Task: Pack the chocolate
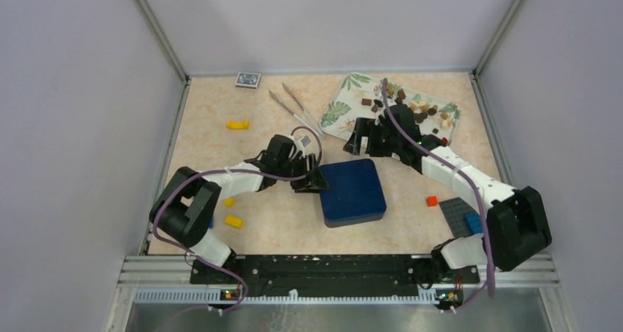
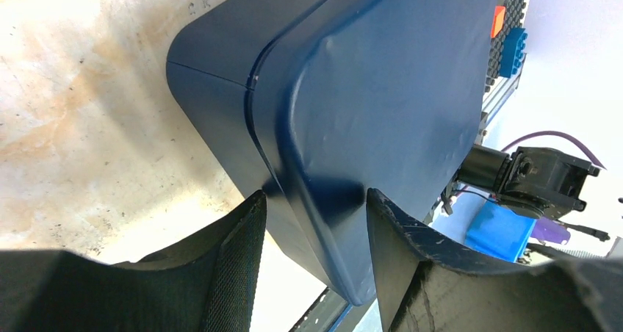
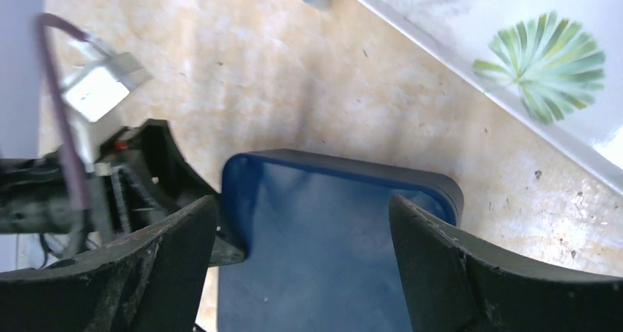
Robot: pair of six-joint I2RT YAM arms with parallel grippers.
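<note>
Several pieces of chocolate (image 1: 420, 112), dark brown, light brown and cream, lie on the right part of a white leaf-print tray (image 1: 345, 100) at the back right. A dark blue lidded box (image 1: 353, 192) sits mid-table. My left gripper (image 1: 311, 179) is partly open on the box's left edge. In the left wrist view the left gripper (image 2: 312, 200) has one finger on the box (image 2: 367, 82) side wall and the other on its lid. My right gripper (image 1: 367, 145) hovers open over the box's far edge. In the right wrist view the right gripper (image 3: 301, 214) holds nothing above the box (image 3: 323, 258).
Metal tongs (image 1: 294, 104) lie left of the tray. Yellow bricks (image 1: 236, 124) (image 1: 233, 220), a red brick (image 1: 431, 200), a grey baseplate (image 1: 455, 213) with a blue brick (image 1: 474, 222), and a small card box (image 1: 247, 79) are scattered about. Walls close three sides.
</note>
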